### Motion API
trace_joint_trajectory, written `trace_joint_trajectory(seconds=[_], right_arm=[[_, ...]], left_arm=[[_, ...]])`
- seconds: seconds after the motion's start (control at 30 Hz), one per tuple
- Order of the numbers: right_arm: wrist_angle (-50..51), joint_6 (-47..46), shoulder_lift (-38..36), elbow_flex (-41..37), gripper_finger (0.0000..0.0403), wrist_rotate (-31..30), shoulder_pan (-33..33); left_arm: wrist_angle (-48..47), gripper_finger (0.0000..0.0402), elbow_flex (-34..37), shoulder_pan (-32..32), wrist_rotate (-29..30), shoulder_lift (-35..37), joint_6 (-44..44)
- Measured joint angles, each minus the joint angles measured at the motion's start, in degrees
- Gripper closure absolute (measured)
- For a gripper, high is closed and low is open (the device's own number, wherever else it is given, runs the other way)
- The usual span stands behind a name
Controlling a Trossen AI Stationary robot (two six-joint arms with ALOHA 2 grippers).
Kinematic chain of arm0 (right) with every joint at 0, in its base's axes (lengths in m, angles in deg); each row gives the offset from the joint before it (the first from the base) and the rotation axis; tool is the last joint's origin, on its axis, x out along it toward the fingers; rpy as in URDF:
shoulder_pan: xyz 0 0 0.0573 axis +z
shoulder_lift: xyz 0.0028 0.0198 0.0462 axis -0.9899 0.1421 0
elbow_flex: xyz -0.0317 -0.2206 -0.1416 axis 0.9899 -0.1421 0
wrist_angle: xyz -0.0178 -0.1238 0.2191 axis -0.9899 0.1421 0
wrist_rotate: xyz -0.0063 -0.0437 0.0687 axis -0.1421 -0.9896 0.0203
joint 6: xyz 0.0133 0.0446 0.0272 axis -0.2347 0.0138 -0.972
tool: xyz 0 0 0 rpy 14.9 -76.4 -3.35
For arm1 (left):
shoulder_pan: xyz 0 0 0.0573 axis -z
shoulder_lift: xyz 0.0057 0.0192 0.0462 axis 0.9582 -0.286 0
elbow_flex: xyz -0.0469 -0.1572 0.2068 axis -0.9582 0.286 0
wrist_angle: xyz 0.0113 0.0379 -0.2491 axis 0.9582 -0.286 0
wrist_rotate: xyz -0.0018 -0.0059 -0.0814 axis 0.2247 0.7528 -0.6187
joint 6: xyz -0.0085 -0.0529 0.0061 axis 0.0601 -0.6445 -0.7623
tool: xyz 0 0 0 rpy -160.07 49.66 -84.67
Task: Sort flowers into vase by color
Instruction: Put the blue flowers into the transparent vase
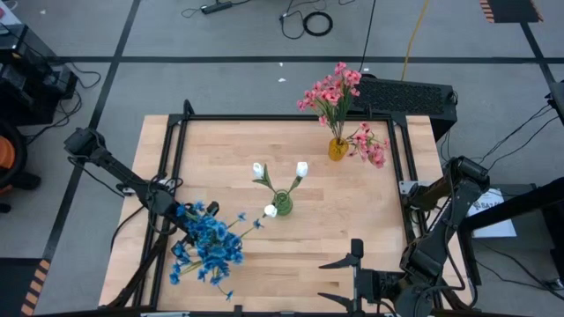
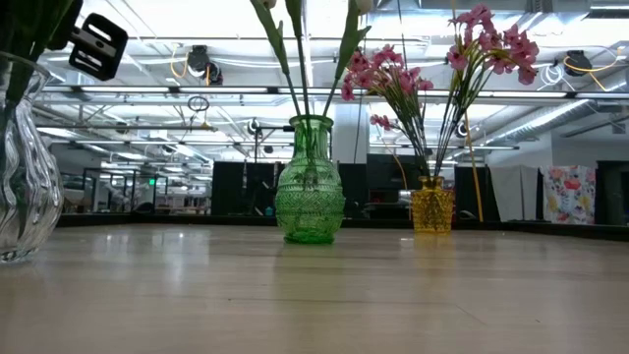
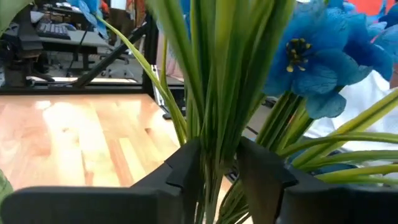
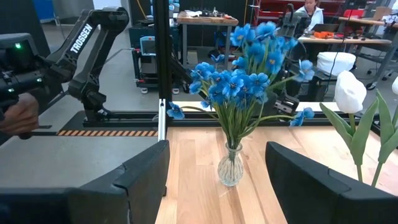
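Note:
Blue flowers (image 1: 210,246) stand in a clear glass vase (image 4: 230,165) at the table's near left. My left gripper (image 1: 181,220) comes level at their green stems (image 3: 217,124) from the left; its fingers stand apart on either side of the bundle. White flowers (image 1: 301,169) stand in a green vase (image 2: 310,182) mid-table. Pink flowers (image 1: 333,88) stand in a yellow vase (image 2: 432,205) at the far right. My right gripper (image 1: 339,279) waits open at the near right edge, facing the blue flowers, with nothing between its fingers. My left gripper (image 3: 219,168) has the bundle of blue-flower stems (image 3: 214,155) between its two fingers, above the vase's neck. The fingers come level from the table's left and lie across the upright stems. Whether the fingers (image 3: 186,168) touch the stems, I cannot tell.
A black frame rail (image 1: 264,119) runs round the tabletop. Bare wood (image 1: 291,264) lies between the blue flowers and my right gripper. A person's hand (image 4: 18,118) shows beyond the table's left side, and another person (image 4: 308,9) sits far off.

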Motion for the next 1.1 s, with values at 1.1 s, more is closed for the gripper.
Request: trace_joint_trajectory(seconds=[1.1], right_arm=[[0.1, 0.4, 0.0, 0.0, 0.0145, 0.2, 0.0]], left_arm=[[-28.7, 0.0194, -1.2, -0.1, 2.6, 23.2, -0.1]])
